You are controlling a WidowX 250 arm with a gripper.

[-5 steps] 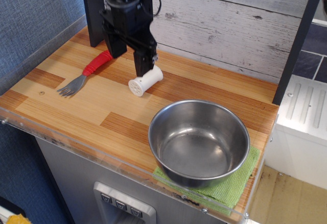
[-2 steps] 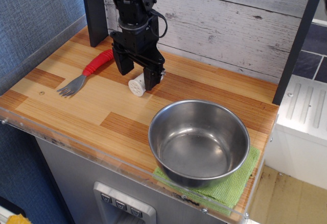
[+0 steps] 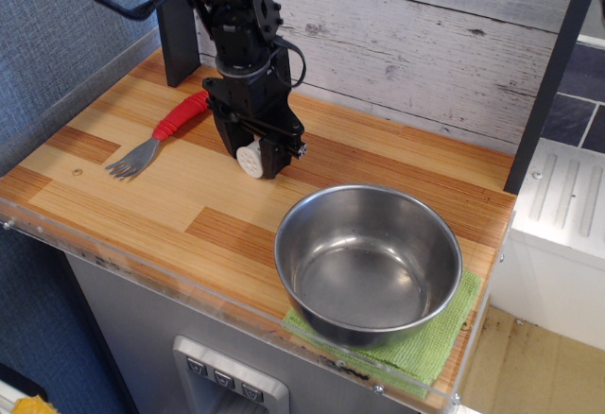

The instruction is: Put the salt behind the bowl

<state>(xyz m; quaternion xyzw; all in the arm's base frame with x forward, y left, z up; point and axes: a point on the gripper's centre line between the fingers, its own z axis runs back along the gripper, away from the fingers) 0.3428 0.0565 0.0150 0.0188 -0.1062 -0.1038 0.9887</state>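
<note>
- In the upper left of the frame, the salt is enclosed on both sides by the narrow gripper, lying on the counter.
- The bowl is seen lower right, well apart.

You are looking at a wood-striped bench with a clear plastic strip along its front edge. Behind its back edge stands a wall of pale weathered planks. Along its left edge you see a blue textured wall. A dark post rises at the back right corner, with a white ribbed drainer and dark tiles beyond. Below the front edge sits a grey panel with buttons. The light is even and soft.
</note>
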